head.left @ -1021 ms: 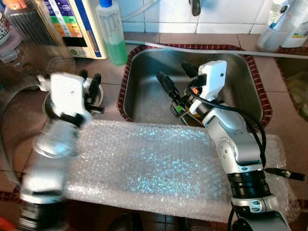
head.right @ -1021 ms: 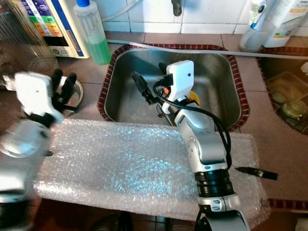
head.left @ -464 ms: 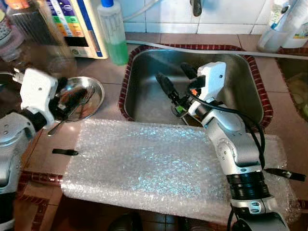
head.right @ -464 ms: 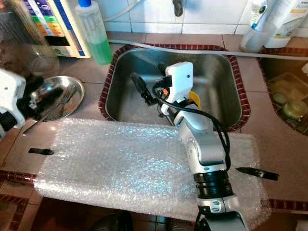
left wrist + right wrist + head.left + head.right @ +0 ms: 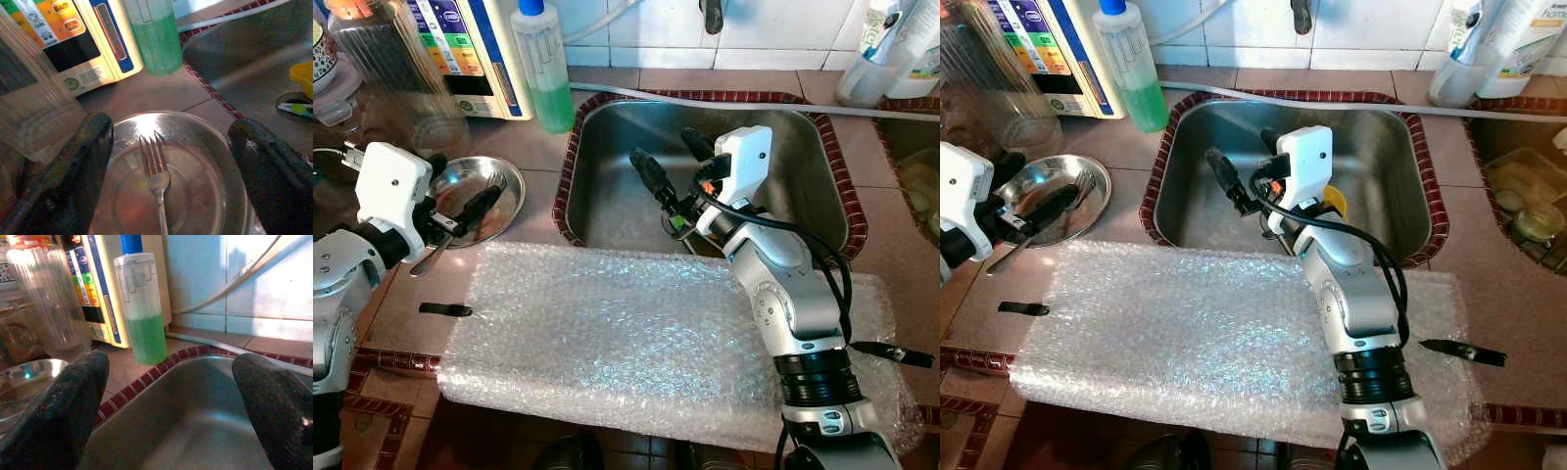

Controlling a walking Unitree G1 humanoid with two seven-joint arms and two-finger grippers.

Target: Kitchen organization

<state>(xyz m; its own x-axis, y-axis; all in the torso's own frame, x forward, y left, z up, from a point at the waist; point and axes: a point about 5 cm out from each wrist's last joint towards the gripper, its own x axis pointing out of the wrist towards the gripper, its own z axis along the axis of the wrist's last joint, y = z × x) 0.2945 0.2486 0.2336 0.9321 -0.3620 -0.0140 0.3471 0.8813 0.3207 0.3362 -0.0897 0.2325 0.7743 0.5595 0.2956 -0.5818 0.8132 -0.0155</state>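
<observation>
A round steel plate (image 5: pixel 512 180) sits on the counter left of the sink, with a fork (image 5: pixel 155 179) lying in it, handle over the near rim. My left gripper (image 5: pixel 460 186) hovers open just over the plate's near left side, and its fingers (image 5: pixel 85 147) straddle the fork without touching it. My right gripper (image 5: pixel 669 155) is open above the steel sink (image 5: pixel 803 186), holding nothing. In the sink, behind that arm, lies a yellow object (image 5: pixel 1335 199).
A sheet of bubble wrap (image 5: pixel 607 333) covers the front counter. A green soap bottle (image 5: pixel 543 69), a printed box (image 5: pixel 470 49) and a clear jar (image 5: pixel 382 59) stand behind the plate. White bottles (image 5: pixel 891 49) stand at the back right. Black strips (image 5: pixel 445 309) lie on the counter.
My left arm swung out to the left off the plate, uncovering the plate and fork, then settled. The right arm stayed over the sink.
</observation>
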